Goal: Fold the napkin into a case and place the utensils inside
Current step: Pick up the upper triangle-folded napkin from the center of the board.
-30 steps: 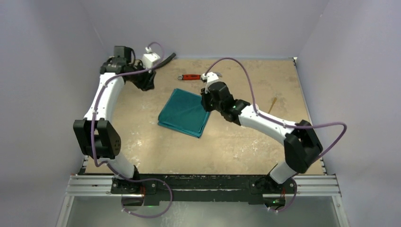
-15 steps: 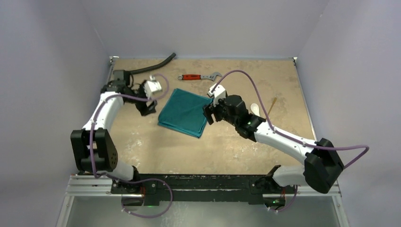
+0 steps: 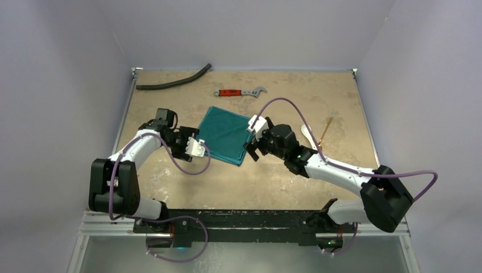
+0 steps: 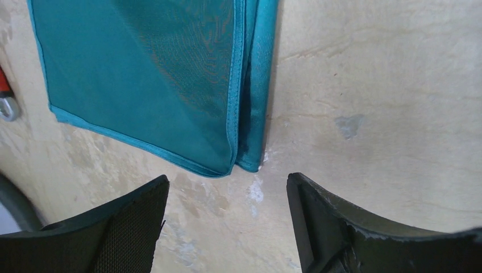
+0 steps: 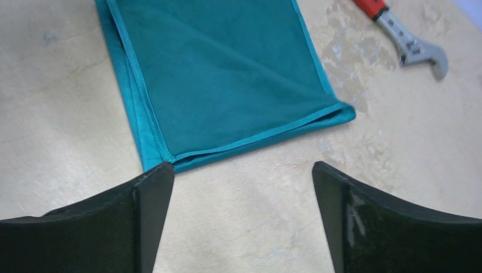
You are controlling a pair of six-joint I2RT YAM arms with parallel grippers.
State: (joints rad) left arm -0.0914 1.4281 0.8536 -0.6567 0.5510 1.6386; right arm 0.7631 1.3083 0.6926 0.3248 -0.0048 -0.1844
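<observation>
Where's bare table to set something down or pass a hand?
Free: near strip of the tan table, this side of the teal-green cloth napkin; far-right corner past the red-handled metal wrench; patch between the black hose and napkin. Crowded: napkin's near corners, left gripper and right gripper at them; white plastic spoon and tan wooden utensil to its right.

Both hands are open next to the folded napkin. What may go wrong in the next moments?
1. The corner of the napkin before the left hand shows stacked layers; a pinch may catch only some and spoil the fold.
2. The right arm lies close to the white spoon and wooden utensil, so a sweep might knock them away.
</observation>
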